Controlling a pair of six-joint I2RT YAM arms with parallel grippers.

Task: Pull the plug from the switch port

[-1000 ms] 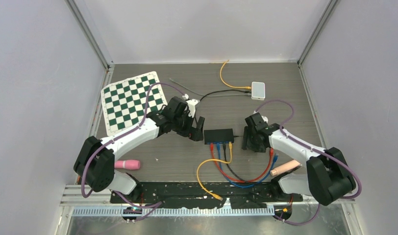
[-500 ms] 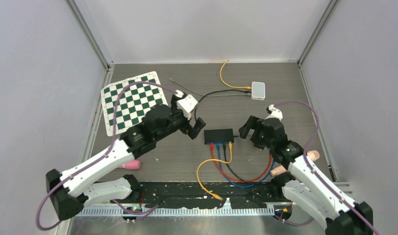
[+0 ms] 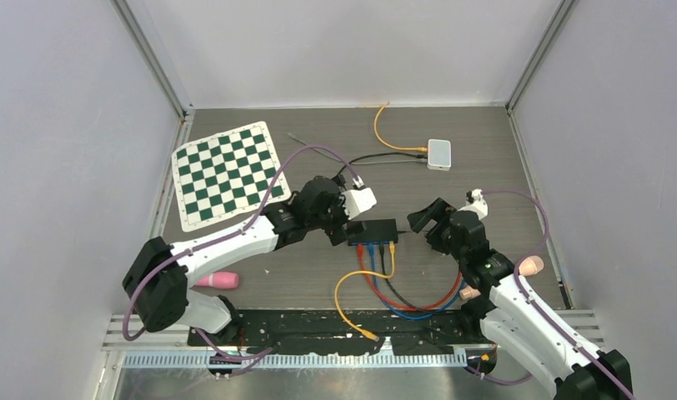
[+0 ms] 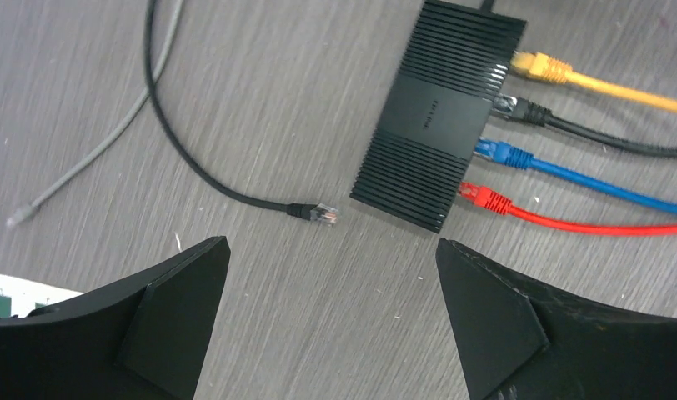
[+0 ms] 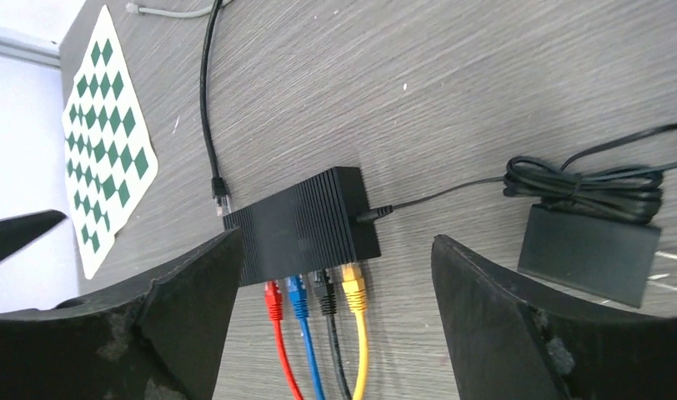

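Left gripper [image 4: 331, 254] and right gripper [image 5: 337, 242] open, empty | red plug [image 4: 483, 197] through yellow plug [image 4: 539, 65] sit side by side in switch [image 4: 435, 117] | risk: unbraced switch may drag along; close neighbours invite wrong grasp

White-and-black arms [image 3: 227, 242], purple cables [image 3: 314, 148]

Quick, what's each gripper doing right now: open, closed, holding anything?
Left gripper: open, holding nothing.
Right gripper: open, holding nothing.
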